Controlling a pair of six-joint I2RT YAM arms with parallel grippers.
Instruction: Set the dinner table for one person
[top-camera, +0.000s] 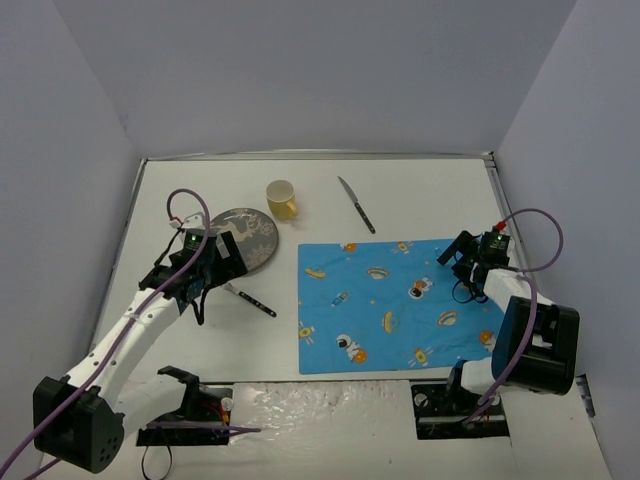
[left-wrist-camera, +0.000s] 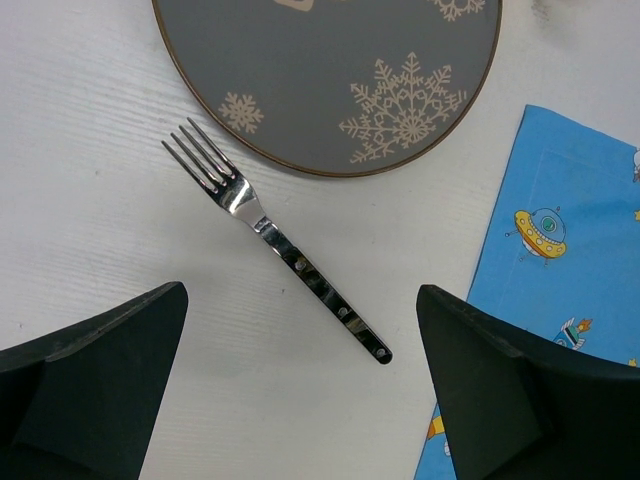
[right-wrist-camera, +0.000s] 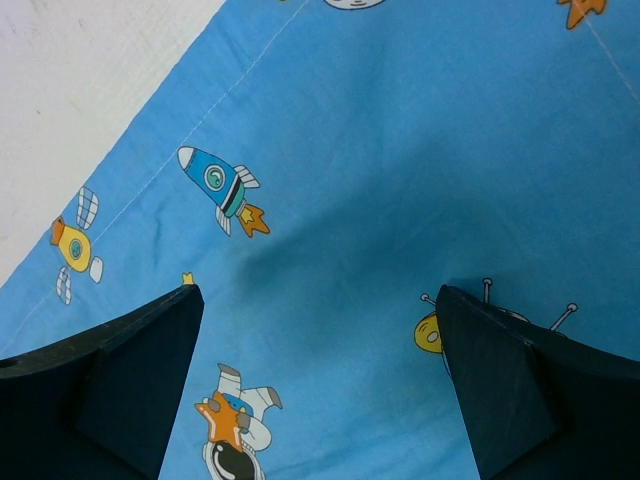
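The dinner table (top-camera: 430, 195) is a white top. On it lie a blue space-print placemat (top-camera: 400, 305), a grey snowflake plate (top-camera: 255, 238), a yellow cup (top-camera: 283, 200), a knife (top-camera: 356, 204) and a fork (top-camera: 250, 300). My left gripper (top-camera: 228, 258) hangs open over the plate's near edge. In the left wrist view the fork (left-wrist-camera: 280, 250) lies just ahead of the left gripper (left-wrist-camera: 300, 380), below the plate (left-wrist-camera: 330, 70). My right gripper (top-camera: 458, 258) hovers open above the placemat's right part; the right wrist view has only cloth (right-wrist-camera: 380, 150) under the right gripper (right-wrist-camera: 315, 380).
White walls (top-camera: 300, 70) enclose the table on three sides. The cup stands upright behind the plate, and the knife lies diagonally at the back centre. Both arm bases (top-camera: 200, 405) sit at the near edge. The placemat's edge (left-wrist-camera: 560, 250) lies right of the fork.
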